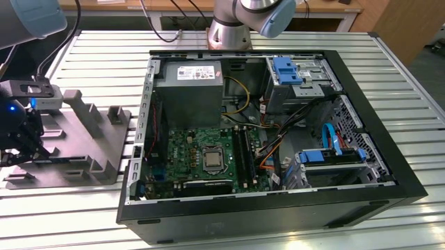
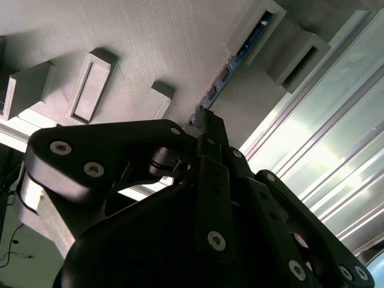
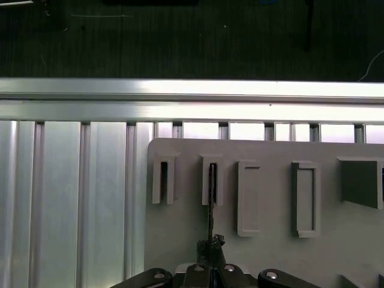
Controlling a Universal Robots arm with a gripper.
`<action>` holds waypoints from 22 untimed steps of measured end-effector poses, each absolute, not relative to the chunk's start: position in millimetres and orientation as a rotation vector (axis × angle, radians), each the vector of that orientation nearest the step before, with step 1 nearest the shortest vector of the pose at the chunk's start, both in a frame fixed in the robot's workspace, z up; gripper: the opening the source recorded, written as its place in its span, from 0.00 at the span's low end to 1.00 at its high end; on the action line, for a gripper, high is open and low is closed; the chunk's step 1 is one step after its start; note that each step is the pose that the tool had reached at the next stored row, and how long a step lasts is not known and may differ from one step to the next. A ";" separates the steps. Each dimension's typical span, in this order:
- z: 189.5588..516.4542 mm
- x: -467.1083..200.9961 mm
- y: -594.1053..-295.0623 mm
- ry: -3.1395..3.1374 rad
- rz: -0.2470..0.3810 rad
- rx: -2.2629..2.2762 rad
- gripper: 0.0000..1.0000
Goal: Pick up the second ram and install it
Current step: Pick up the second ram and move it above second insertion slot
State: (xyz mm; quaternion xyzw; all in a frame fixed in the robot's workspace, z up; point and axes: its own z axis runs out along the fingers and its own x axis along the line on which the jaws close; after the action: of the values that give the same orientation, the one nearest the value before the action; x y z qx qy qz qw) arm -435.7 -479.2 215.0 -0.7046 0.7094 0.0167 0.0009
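The second ram (image 3: 211, 210) is a thin dark stick seen edge-on, standing in a slot of the grey plastic fixture (image 3: 270, 252). In the second wrist view the second ram (image 2: 237, 57) runs along the fixture (image 2: 150, 42) away from the fingers. My gripper (image 3: 211, 247) is shut on its near end, the black fingers (image 2: 210, 144) pinched together around the edge. In the exterior view my gripper (image 1: 20, 148) hangs over the fixture (image 1: 83, 151) at the exterior view's left, and the stick shows to the right of its fingers.
An open black computer case (image 1: 271, 213) lies at the centre of the slatted metal table (image 1: 417, 229). Inside are a green motherboard (image 1: 201, 140) with long black memory slots (image 1: 242, 148), a grey power-supply box (image 1: 187, 88) and blue drive brackets (image 1: 286, 70). Upright fixture posts (image 1: 87, 112) stand beside my gripper.
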 end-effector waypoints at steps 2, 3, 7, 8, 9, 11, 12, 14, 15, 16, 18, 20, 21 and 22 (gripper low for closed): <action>215.0 -435.7 -479.2 2.227 0.052 -2.212 0.16; 215.0 -435.7 -479.2 2.227 0.052 -2.212 0.23; 215.0 -435.7 -479.2 2.227 0.052 -2.213 0.30; 214.6 -436.2 -479.1 2.227 0.052 -2.212 0.30; 214.1 -437.1 -479.1 2.226 0.052 -2.213 0.30; 212.5 -439.3 -479.2 2.222 0.049 -2.215 0.30; 211.5 -440.4 -479.1 2.221 0.048 -2.215 0.30; 209.3 -441.9 -479.2 2.219 0.047 -2.216 0.30; 208.1 -442.3 -479.2 2.218 0.047 -2.216 0.30; 206.9 -442.6 -479.2 2.218 0.047 -2.217 0.30; 204.7 -442.8 -479.2 2.218 0.047 -2.217 0.30; 202.9 -442.8 -479.2 2.218 0.047 -2.217 0.30; 202.6 -442.9 -479.2 2.218 0.047 -2.217 0.30; 202.5 -442.9 -479.2 2.219 0.047 -2.217 0.30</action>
State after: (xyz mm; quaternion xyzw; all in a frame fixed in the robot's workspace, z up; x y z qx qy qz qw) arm -442.9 -479.2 202.5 -0.7068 0.7072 0.0149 0.0024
